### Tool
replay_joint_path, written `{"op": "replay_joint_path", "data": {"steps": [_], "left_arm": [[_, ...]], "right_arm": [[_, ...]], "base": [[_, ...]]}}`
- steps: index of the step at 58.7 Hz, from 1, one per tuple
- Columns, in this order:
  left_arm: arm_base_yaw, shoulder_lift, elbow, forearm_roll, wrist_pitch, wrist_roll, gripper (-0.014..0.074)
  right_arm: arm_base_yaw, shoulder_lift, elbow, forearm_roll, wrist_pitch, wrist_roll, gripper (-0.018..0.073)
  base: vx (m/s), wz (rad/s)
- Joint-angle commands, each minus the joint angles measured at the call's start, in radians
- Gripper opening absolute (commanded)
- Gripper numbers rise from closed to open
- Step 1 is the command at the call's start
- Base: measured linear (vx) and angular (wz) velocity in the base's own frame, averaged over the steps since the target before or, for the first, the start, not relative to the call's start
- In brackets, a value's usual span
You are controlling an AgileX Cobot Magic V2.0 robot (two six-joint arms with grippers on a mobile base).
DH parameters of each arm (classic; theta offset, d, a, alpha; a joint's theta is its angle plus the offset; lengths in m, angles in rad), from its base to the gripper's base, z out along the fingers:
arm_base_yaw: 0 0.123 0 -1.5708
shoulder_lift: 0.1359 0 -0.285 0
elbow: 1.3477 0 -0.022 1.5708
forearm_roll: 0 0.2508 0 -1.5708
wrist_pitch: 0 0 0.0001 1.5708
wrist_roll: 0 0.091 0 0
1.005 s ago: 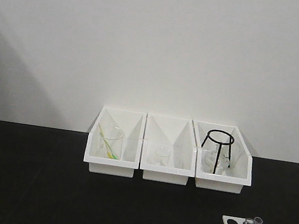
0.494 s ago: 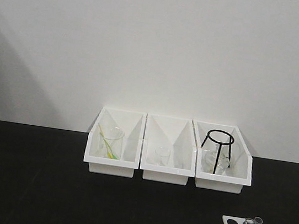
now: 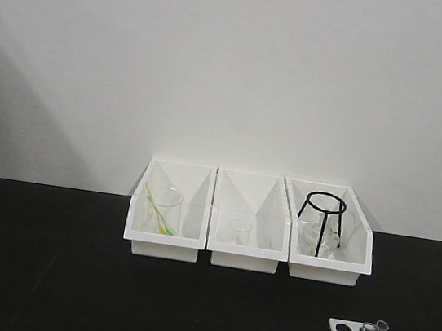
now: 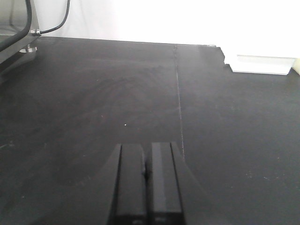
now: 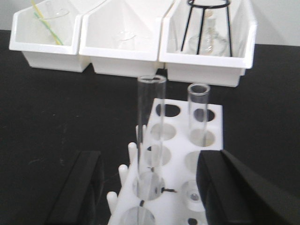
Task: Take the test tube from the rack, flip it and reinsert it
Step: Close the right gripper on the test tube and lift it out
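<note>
Right gripper sits nearest the right wrist camera, its black fingers spread wide and holding nothing, one on each side of the rack. This looks like a pre-grasp straddle, so the pick is not yet made. The tall tube stands upright in a near hole on the peg side of the rack, open mouth up, and lines up roughly between the fingers, so it is probably the one to flip. The short tube stands upright in the other row, a bit farther back, close enough that a closing finger could knock it. Pegs run along the rack's left edge, likely where an inverted tube could go. Left gripper is parked low over the bare black table, fingers pressed together on nothing, well apart from the rack and out of the way. In the front view the rack sits at the bottom right edge of the table. Beyond it, three white bins line the back of the table, the right one holding a black tripod stand; none are part of the task.
</note>
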Motion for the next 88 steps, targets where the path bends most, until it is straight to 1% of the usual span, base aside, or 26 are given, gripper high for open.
{"op": "replay_joint_path", "data": {"steps": [1, 7, 16, 32, 42, 48, 53, 64, 70, 74, 78, 88], "left_arm": [[-0.007, -0.010, 0.000, -0.004, -0.088, 0.000, -0.0006], [-0.007, -0.010, 0.000, -0.004, -0.088, 0.000, -0.0006], [-0.007, -0.010, 0.000, -0.004, -0.088, 0.000, -0.0006], [-0.007, -0.010, 0.000, -0.004, -0.088, 0.000, -0.0006], [-0.007, -0.010, 0.000, -0.004, -0.088, 0.000, -0.0006], [-0.007, -0.010, 0.000, -0.004, -0.088, 0.000, -0.0006], [-0.007, -0.010, 0.000, -0.004, -0.088, 0.000, -0.0006], [-0.007, -0.010, 0.000, -0.004, -0.088, 0.000, -0.0006], [-0.007, -0.010, 0.000, -0.004, -0.088, 0.000, -0.0006], [-0.007, -0.010, 0.000, -0.004, -0.088, 0.000, -0.0006], [-0.007, -0.010, 0.000, -0.004, -0.088, 0.000, -0.0006], [-0.007, -0.010, 0.000, -0.004, -0.088, 0.000, -0.0006]], "right_arm": [[-0.003, 0.044, -0.028, -0.003, -0.155, 0.001, 0.0466], [-0.003, 0.111, -0.029, 0.000, -0.232, 0.001, 0.0465], [-0.003, 0.180, -0.032, 0.015, -0.309, 0.000, 0.0465], [-0.003, 0.264, -0.129, 0.011, -0.314, -0.001, 0.0464], [-0.003, 0.314, -0.157, 0.011, -0.308, 0.000, 0.0441], [-0.003, 0.333, -0.159, 0.011, -0.308, 0.000, 0.0393], [-0.003, 0.335, -0.159, 0.011, -0.308, 0.000, 0.0332], [-0.003, 0.335, -0.159, 0.000, -0.340, -0.001, 0.0155], [-0.003, 0.332, -0.159, -0.028, -0.377, -0.003, 0.0069], [-0.003, 0.326, -0.154, -0.048, -0.422, -0.003, 0.0034], [-0.003, 0.310, -0.154, -0.059, -0.438, -0.003, 0.0010], [-0.003, 0.241, -0.154, -0.061, -0.424, -0.003, 0.0004]], "base": [[0.00, 0.00], [0.00, 0.00], [0.00, 0.00], [0.00, 0.00], [0.00, 0.00], [0.00, 0.00], [0.00, 0.00], [0.00, 0.00], [0.00, 0.00], [0.00, 0.00], [0.00, 0.00], [0.00, 0.00]]}}
